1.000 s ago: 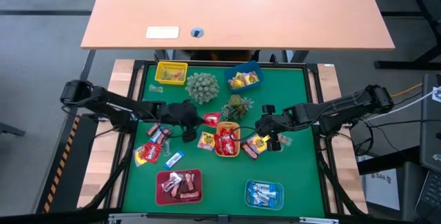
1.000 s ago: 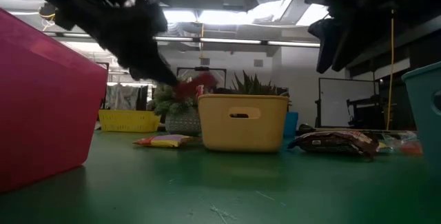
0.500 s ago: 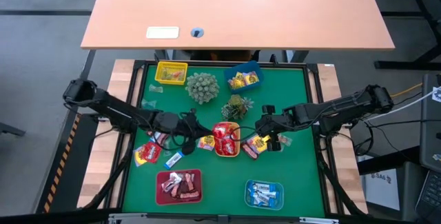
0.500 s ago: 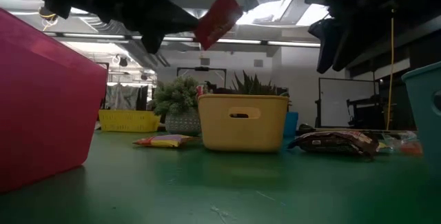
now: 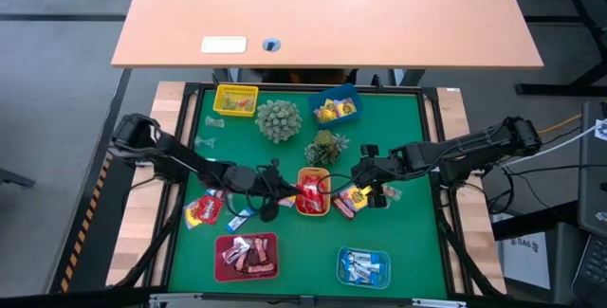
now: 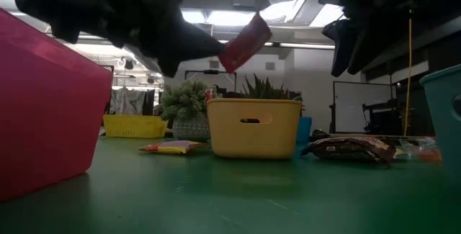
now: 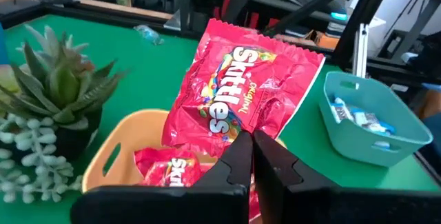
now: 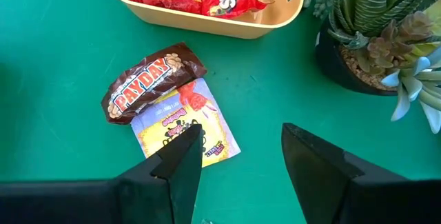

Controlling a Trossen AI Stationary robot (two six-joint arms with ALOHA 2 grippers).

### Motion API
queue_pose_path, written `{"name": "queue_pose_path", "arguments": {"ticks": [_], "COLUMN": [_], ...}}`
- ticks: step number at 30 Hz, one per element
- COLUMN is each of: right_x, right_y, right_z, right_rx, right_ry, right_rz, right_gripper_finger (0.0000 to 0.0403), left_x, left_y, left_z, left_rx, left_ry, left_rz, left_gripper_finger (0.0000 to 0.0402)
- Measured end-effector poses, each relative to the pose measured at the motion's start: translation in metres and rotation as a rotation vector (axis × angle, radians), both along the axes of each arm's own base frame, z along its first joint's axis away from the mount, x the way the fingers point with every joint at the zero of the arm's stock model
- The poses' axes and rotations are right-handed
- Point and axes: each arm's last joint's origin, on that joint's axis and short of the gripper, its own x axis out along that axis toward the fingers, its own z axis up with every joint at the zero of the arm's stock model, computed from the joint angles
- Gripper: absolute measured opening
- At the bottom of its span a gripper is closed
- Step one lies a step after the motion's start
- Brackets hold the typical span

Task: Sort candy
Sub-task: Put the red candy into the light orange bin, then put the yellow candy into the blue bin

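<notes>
The left gripper (image 7: 249,141), clamped on a red Skittles packet (image 7: 241,89), needed centring above the yellow tray (image 7: 114,158) before release.

Looks like a robotics lab or workshop: open ceiling with strip lights (image 6: 216,43) (ducting overhead), metal equipment frames (image 7: 372,24), a plain wooden desk (image 5: 322,14) beside the green test table (image 5: 408,242).

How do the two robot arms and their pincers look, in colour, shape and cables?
Both arms are black and built of jointed, rounded segments. The left pincer has two slim, flat black fingers tapering toward the tips. The right pincer has two broad, flat black fingers with angular tips. Dark cables loop along the left arm and the right arm. No markings can be seen on them.
</notes>
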Motion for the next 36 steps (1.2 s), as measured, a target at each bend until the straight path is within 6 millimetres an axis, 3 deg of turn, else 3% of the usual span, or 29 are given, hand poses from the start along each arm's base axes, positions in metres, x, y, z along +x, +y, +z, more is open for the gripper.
{"name": "queue_pose_path", "arguments": {"ticks": [13,24,36], "right_x": [0.0,0.001,0.018], "right_y": [0.0,0.003,0.007], "right_z": [0.0,-0.002,-0.037], "right_rx": [0.003,0.083,0.053], "right_ry": [0.001,0.023,0.165], "right_rz": [0.001,0.042,0.045], "right_gripper_finger": [0.0198,0.0198,0.0198], "left_x": [0.029,0.031,0.031], "left_y": [0.004,0.01,0.01], "left_z": [-0.007,-0.008,-0.007], "left_rx": [0.006,0.017,0.016], "left_ry": [0.043,0.068,0.064], "left_rz": [0.02,0.038,0.033], "left_gripper_finger": [0.0006,0.0106,0.0115]}}
